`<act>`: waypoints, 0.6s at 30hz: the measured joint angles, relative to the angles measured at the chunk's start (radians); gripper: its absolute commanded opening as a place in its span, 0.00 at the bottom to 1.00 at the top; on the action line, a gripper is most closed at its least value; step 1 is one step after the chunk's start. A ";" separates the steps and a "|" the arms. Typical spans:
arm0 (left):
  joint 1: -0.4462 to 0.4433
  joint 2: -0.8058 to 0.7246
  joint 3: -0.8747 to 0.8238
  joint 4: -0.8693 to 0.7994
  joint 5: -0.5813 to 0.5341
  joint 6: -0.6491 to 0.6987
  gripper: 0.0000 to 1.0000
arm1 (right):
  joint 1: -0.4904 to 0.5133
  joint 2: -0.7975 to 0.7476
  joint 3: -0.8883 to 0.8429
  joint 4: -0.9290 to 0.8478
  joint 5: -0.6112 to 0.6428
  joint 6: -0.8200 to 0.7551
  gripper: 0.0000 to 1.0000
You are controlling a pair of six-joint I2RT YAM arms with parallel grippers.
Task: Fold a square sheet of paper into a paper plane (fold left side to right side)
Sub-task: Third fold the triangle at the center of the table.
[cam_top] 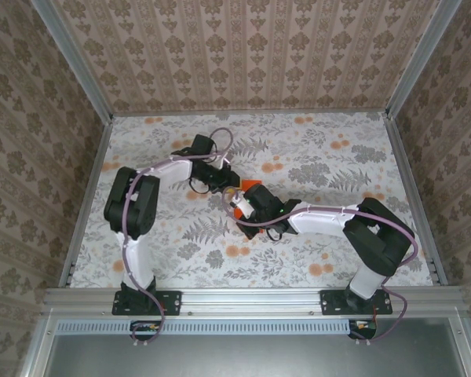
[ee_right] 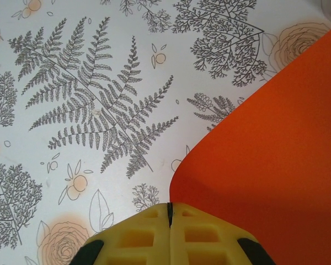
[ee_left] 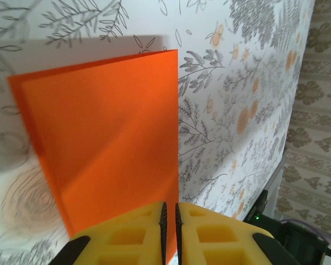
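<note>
Orange square sheet of paper (ee_left: 105, 143) lay doubled; our left fingers (ee_left: 132, 237) and right fingers (ee_right: 138, 237) were together; creasing seemed next.

Two tools (ee_left: 169, 207) (ee_right: 169, 206), seemingly one folded sheet (ee_left: 105, 138)

You see the square sheet of paper (ee_left: 105, 143) folded double across centre-left, its layers offset along the left edge. Your left gripper (ee_left: 170, 207) sits bottom centre, yellow fingers (ee_left: 127, 237) almost touching, over the paper's lower right corner.
</note>
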 measured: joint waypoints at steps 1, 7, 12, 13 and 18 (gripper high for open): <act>-0.010 0.023 0.016 -0.005 0.000 0.008 0.14 | -0.001 0.000 0.000 0.000 -0.006 0.001 0.00; -0.055 0.129 0.080 -0.058 0.000 0.054 0.12 | -0.015 0.001 0.000 0.000 -0.035 0.019 0.00; -0.056 0.165 0.090 -0.089 -0.006 0.090 0.10 | -0.036 0.001 0.000 0.000 -0.047 0.027 0.00; -0.055 0.166 0.093 -0.095 -0.011 0.096 0.10 | -0.040 0.001 0.000 0.000 -0.047 0.027 0.00; -0.055 0.171 0.099 -0.107 -0.016 0.117 0.09 | -0.062 0.002 0.000 -0.013 -0.042 0.027 0.00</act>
